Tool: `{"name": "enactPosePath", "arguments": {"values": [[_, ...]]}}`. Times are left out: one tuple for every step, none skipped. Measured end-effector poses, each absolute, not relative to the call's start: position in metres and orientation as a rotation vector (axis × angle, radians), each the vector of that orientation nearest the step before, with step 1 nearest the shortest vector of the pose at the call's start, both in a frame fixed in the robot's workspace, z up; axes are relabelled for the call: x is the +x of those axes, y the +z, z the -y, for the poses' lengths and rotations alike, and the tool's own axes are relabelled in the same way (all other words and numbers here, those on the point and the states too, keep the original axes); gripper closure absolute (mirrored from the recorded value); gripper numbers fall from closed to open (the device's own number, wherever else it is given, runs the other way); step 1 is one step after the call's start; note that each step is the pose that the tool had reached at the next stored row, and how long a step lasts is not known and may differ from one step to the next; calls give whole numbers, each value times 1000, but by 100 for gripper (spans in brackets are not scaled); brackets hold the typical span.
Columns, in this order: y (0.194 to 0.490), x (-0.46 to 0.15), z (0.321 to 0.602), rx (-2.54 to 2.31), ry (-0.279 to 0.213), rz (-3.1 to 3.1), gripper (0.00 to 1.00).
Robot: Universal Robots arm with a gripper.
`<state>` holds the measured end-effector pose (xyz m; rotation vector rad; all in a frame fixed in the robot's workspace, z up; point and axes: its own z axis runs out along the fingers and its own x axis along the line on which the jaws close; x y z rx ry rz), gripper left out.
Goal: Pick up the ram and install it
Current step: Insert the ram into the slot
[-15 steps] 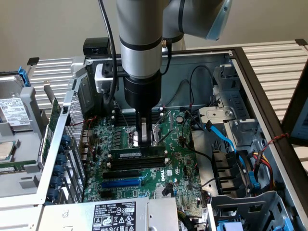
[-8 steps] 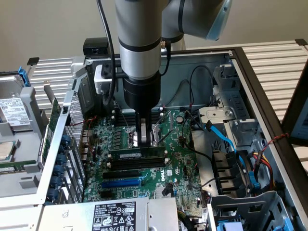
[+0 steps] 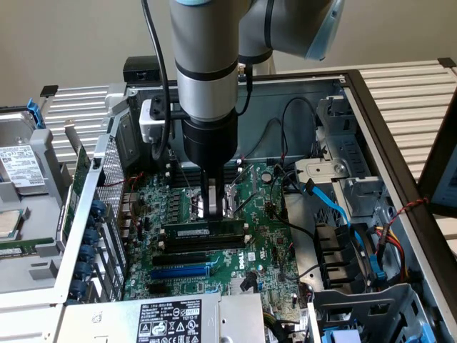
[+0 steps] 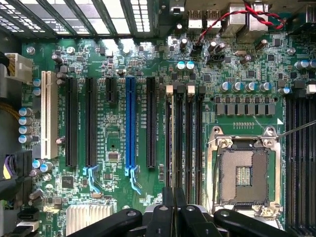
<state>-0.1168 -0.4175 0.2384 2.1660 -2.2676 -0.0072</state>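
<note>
- Thick silver-grey cylindrical metal arm tube (image 3: 207, 36), ringed by a thin black band near its lower end
- Rounded grey joint housing with a pale blue plastic cap (image 3: 325, 32)
- Glossy black cylindrical wrist section (image 3: 208, 139) below the tube, stepping narrower downwards
- Small white box-shaped module (image 3: 152, 120) fixed to the wrist's side
- Round black cable (image 3: 153, 50) running along the tube to that module
- Black gripper (image 4: 174, 192) with angled linkage bars, each bearing a round pivot screw (image 4: 127, 213)
</note>
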Motion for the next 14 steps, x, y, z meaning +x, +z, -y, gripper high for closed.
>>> {"name": "enactPosePath", "arguments": {"values": [[238,-117,417,2165,-7,2269,87],[238,-117,418,2164,-7,2270,87],[238,-117,418,2164,-7,2271,87],[237,-117,418,2163,-7,2271,87],[237,-117,418,2162,-7,2272,87],[237,-117,418,2161,-7,2273,87],[237,-117,418,2161,-6,2274,87],[237,-117,418,2161,-6,2274,87],[237,-117,418,2161,-5,2275,87],[237,-117,418,2161,-4,2276,87],[237,-117,418,2161,-4,2276,87],[237,-117,418,2161,-4,2277,87],[237,-117,418,2161,-3,2277,87],[237,-117,419,2161,-3,2277,87]]}}
